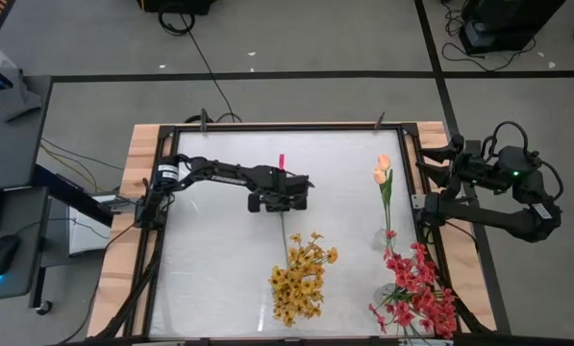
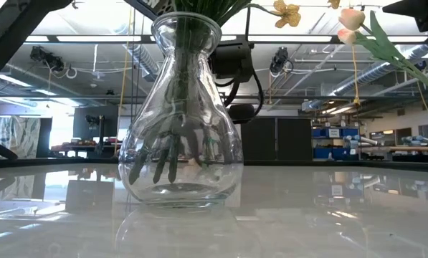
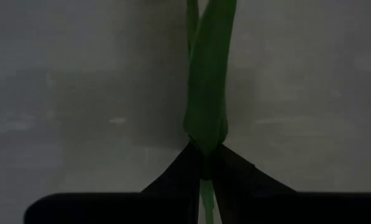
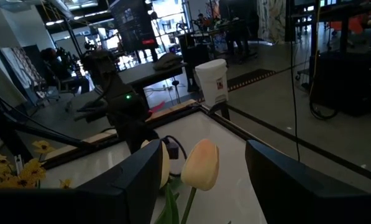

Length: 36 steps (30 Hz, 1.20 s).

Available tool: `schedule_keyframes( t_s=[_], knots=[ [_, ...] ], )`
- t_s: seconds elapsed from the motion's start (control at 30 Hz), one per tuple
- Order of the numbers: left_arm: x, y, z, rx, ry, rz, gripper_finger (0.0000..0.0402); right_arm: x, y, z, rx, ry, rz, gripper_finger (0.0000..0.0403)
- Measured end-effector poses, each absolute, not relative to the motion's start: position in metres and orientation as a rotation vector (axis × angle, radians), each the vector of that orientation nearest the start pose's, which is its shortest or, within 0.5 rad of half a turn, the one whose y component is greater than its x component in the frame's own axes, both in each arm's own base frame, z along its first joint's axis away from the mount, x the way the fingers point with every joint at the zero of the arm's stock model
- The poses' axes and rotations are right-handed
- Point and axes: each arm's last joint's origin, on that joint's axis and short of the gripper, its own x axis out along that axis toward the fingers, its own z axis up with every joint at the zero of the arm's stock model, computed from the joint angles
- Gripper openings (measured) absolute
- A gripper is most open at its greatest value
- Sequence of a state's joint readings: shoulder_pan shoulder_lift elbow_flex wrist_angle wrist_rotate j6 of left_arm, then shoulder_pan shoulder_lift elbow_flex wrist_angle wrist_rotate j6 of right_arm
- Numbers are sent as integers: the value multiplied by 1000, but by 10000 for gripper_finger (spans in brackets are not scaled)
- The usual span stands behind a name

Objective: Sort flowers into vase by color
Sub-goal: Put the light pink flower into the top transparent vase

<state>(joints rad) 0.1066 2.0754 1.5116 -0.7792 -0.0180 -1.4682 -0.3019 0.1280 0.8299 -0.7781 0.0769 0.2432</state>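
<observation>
Green stem sits pinched in the left gripper; right gripper, parted, seemingly holds nothing.

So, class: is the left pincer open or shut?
Shut: in the left wrist view the left pincer fingers pinch a green stem.

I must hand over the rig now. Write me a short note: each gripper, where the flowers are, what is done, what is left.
Left gripper: over mid-table, shut on a green stem.
Right gripper: open, empty, waiting at the table's right edge.
Yellow flowers: in the clear vase, near edge, centre.
Red flowers: near right corner.
Peach tulips: standing up behind the red flowers.
Done: these three groups stand apart by colour.
Left: place the held stem; its colour cannot be told.
</observation>
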Motion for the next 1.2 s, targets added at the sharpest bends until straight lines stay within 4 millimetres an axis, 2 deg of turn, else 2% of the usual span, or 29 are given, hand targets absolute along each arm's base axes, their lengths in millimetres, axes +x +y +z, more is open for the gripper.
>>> schedule_keyframes(
  t_s=[0.77,1.03,1.2],
  knots=[
    [432,108,183,-996,722,627,40,2,-3,334,249,30,-386,239],
    [441,124,195,-923,586,468,40,2,-3,334,249,30,-386,239],
    [446,127,202,-923,524,376,40,2,-3,334,249,30,-386,239]
  ],
)
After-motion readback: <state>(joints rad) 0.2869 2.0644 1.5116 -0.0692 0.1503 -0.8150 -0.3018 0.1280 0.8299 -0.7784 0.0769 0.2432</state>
